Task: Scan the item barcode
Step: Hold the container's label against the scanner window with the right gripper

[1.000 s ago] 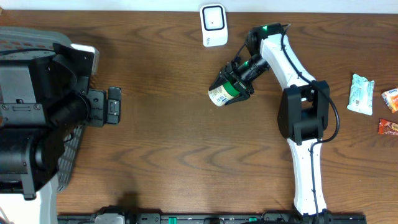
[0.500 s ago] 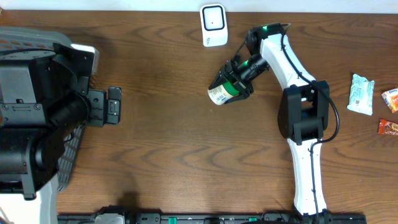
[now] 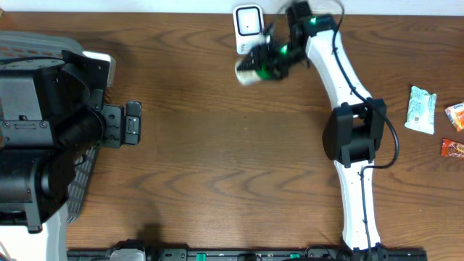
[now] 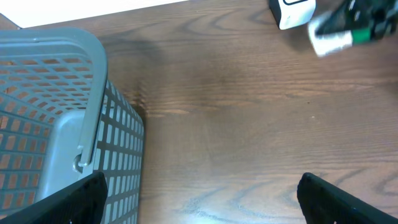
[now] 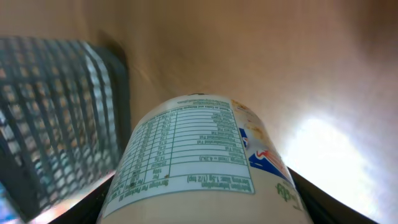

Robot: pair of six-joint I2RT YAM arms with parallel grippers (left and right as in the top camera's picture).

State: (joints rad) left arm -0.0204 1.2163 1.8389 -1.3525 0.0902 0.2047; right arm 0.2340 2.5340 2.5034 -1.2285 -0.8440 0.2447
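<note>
My right hand (image 3: 270, 61) is clamped around the bottle (image 3: 249, 71), which has a pale label and a green band. It is held tilted in the air just below the white scanner (image 3: 248, 29) at the far edge of the tabletop (image 3: 217, 159). The bottle is blurred, so I cannot tell whether it touches the scanner. My left hand (image 3: 129, 123) is far off to the left, beside the grey basket (image 3: 81, 177). At the right edge lie a pale packet (image 3: 420, 109), an orange packet (image 3: 455, 116) and a red packet (image 3: 453, 148).
</note>
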